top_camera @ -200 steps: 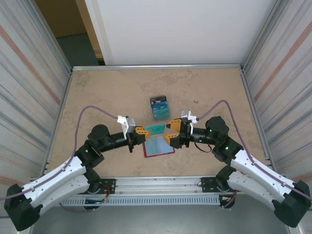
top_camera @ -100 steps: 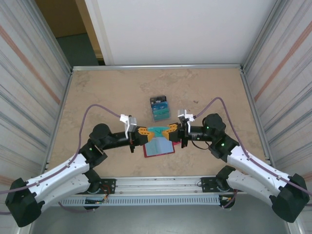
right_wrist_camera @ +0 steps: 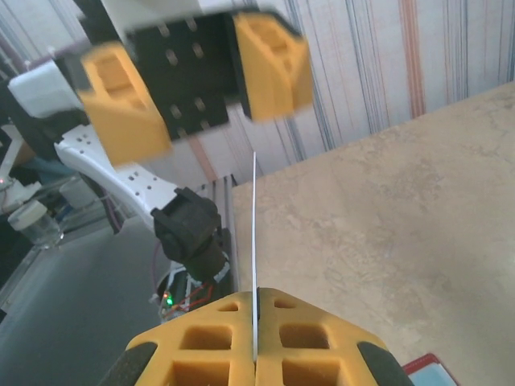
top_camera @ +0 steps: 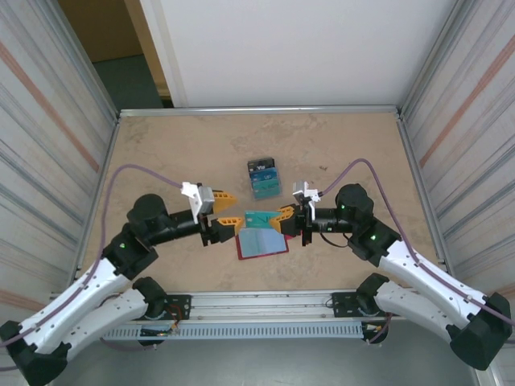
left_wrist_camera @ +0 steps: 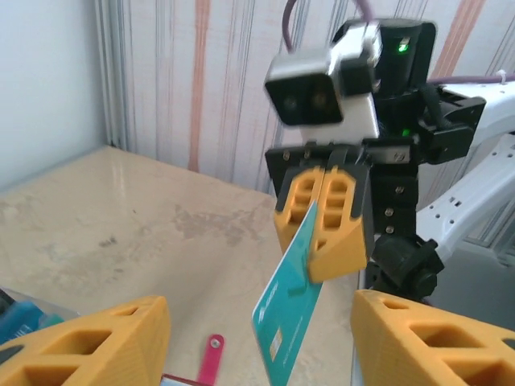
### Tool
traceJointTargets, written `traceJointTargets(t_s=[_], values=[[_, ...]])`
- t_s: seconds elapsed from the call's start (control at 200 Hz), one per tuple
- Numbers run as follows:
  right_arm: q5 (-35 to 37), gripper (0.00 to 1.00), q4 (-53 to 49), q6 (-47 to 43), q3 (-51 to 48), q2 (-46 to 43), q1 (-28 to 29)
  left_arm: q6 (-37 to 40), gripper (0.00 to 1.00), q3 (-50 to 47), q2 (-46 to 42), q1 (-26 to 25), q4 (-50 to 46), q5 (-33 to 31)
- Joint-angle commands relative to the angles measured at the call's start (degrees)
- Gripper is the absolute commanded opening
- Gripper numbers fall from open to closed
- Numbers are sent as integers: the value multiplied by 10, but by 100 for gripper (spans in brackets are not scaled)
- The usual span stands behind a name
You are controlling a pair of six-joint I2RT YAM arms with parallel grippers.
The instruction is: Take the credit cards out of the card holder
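Note:
The red card holder point(top_camera: 262, 244) lies open on the table, pale bluish sleeves up; its snap tab point(left_wrist_camera: 212, 359) shows in the left wrist view. One teal credit card point(top_camera: 258, 219) hangs above it, pinched at its right end by my right gripper point(top_camera: 280, 219), which is shut on it. That card point(left_wrist_camera: 288, 314) tilts between my left gripper's point(left_wrist_camera: 259, 310) spread fingers without touching either. In the right wrist view the card point(right_wrist_camera: 255, 233) is edge-on, rising from my right gripper point(right_wrist_camera: 256, 299). My left gripper point(top_camera: 232, 207) stands open just left of the card.
A pile of blue, teal and dark navy cards point(top_camera: 263, 178) lies behind the card holder, mid-table; its corner point(left_wrist_camera: 18, 318) shows at the left wrist view's lower left. Metal rails edge the beige table point(top_camera: 177, 153). The left half has free room.
My left gripper let go of the teal card, opened and rose a little. My right gripper closed on the card's other end and holds it alone.

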Motion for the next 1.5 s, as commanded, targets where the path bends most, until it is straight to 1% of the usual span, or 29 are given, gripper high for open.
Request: traceJointTargets(t_s=[0.0, 0.085, 0.165, 0.276, 0.376, 0.481, 0.556, 0.596, 0.631, 0.666, 0.742, 0.762, 0.897, 0.937, 0.967, 1.007, 1.072, 1.097, 1.117, 1.148, 1.163, 1.173, 1.248, 1.283, 1.303, 1.373, 1.438, 1.493], values=[[-4, 0, -53, -31, 25, -3, 4, 106, 62, 74, 28, 2, -168, 5], [-14, 0, -61, -35, 30, 3, 3, 137, 59, 116, 72, 2, -218, 18], [-23, 0, -72, -39, 38, 12, 3, 150, 57, 147, 114, 2, -240, 37], [-31, 0, -83, -43, 47, 21, 3, 168, 56, 179, 171, 2, -250, 90], [-35, 0, -88, -44, 50, 25, 3, 188, 57, 203, 215, -1, -272, 84], [-37, 0, -93, -47, 54, 27, 4, 207, 59, 215, 240, -5, -279, 84], [-37, 0, -96, -50, 56, 27, 4, 220, 57, 220, 249, -8, -282, 89], [-35, 0, -98, -51, 57, 27, 3, 223, 54, 222, 253, -8, -281, 94], [-32, 0, -98, -51, 57, 28, 4, 225, 46, 224, 257, -8, -281, 99], [-30, 0, -98, -51, 56, 28, 3, 227, 41, 225, 261, -9, -281, 104], [-27, 0, -98, -53, 55, 30, 3, 232, 40, 229, 271, -9, -284, 115], [-26, 0, -98, -53, 55, 31, 4, 233, 37, 230, 274, -9, -286, 119], [-22, 0, -101, -57, 57, 34, 3, 252, 29, 236, 295, -11, -295, 138], [-20, 0, -104, -57, 57, 34, 3, 255, 22, 238, 300, -14, -293, 141], [-16, 0, -106, -59, 57, 34, 3, 257, 11, 240, 305, -14, -292, 143], [-11, 0, -110, -60, 58, 35, 2, 257, 0, 243, 311, -14, -288, 145], [8, 0, -123, -65, 60, 33, 3, 261, 0, 249, 320, -14, -282, 141], [20, 4, -130, -67, 60, 32, 2, 264, 0, 248, 323, -15, -279, 134], [34, 9, -136, -69, 61, 30, 1, 268, 0, 247, 324, -14, -274, 126], [62, 23, -146, -70, 62, 25, 2, 273, 0, 244, 325, -14, -266, 113], [79, 32, -151, -71, 63, 23, 2, 274, 0, 241, 325, -14, -261, 104], [91, 35, -154, -71, 63, 20, 1, 276, 0, 240, 325, -14, -256, 99], [176, 47, -175, -74, 60, 0, 2, 294, 0, 228, 326, -9, -225, 58], [219, 58, -181, -72, 56, -11, 1, 301, 0, 224, 331, -2, -213, 42], [242, 61, -184, -71, 55, -17, 1, 305, 0, 224, 334, 2, -206, 36], [295, 67, -199, -69, 53, -36, -2, 315, 0, 225, 351, 17, -184, 28], [337, 79, -211, -60, 54, -51, -3, 332, 0, 225, 370, 31, -160, 25], [365, 85, -223, -53, 57, -60, -2, 351, 0, 224, 390, 39, -141, 18]])
